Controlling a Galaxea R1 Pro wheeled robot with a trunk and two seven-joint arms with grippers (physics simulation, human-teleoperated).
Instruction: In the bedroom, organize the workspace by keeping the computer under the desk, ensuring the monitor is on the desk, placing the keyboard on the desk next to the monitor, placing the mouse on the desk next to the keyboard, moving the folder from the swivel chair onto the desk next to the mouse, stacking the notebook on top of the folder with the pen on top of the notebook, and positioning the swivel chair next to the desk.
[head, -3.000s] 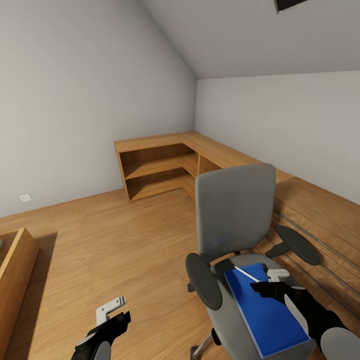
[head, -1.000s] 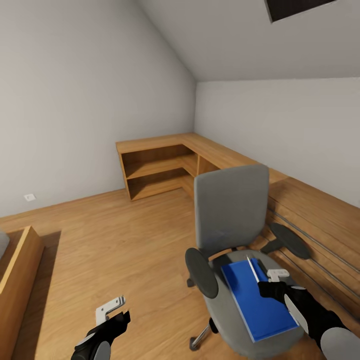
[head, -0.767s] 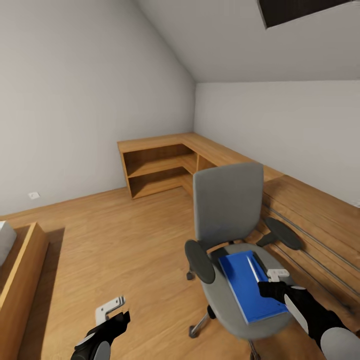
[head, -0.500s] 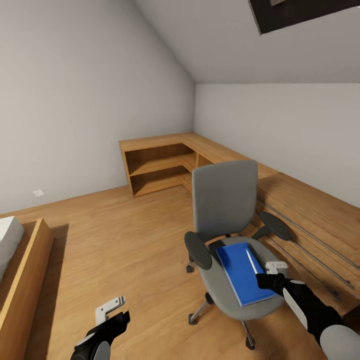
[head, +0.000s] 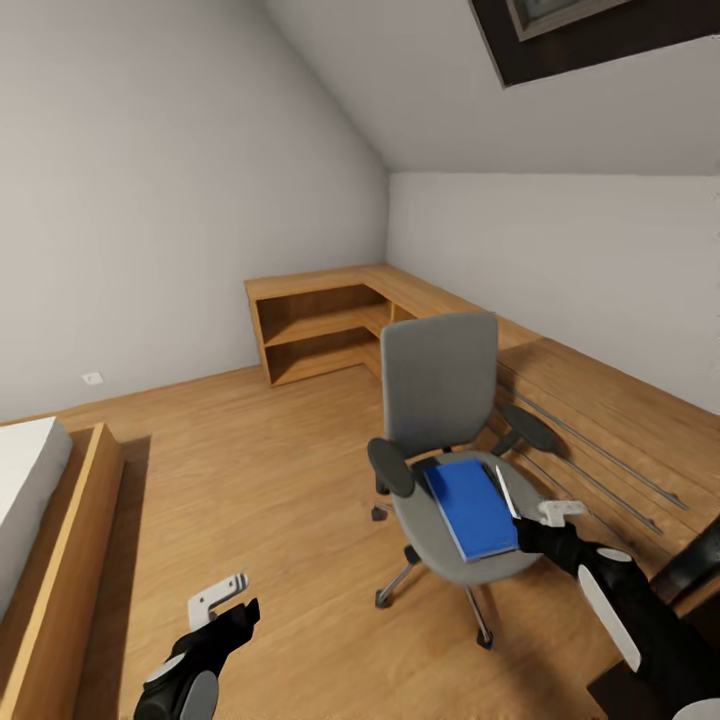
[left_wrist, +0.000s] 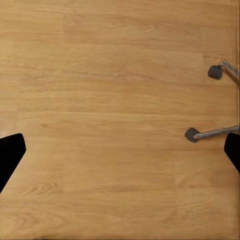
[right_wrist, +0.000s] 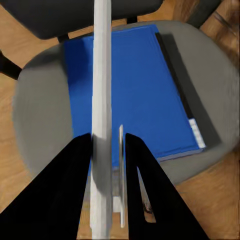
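**Gripping the pen above the chair seat**

Your right gripper (right_wrist: 107, 150) is clamped on the pen (right_wrist: 101, 100), just above the folder (head: 470, 507) lying flat on the swivel chair (head: 445, 400). Your left gripper (head: 222, 604) hangs spread over bare floor (left_wrist: 120, 100).

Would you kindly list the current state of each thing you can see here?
folder: lying flat on the swivel chair's seat.
swivel chair: upright on the floor, beside the oak shelf unit.
pen: gripped in the right tool, above the folder.
left tool: open, empty, over bare floor.
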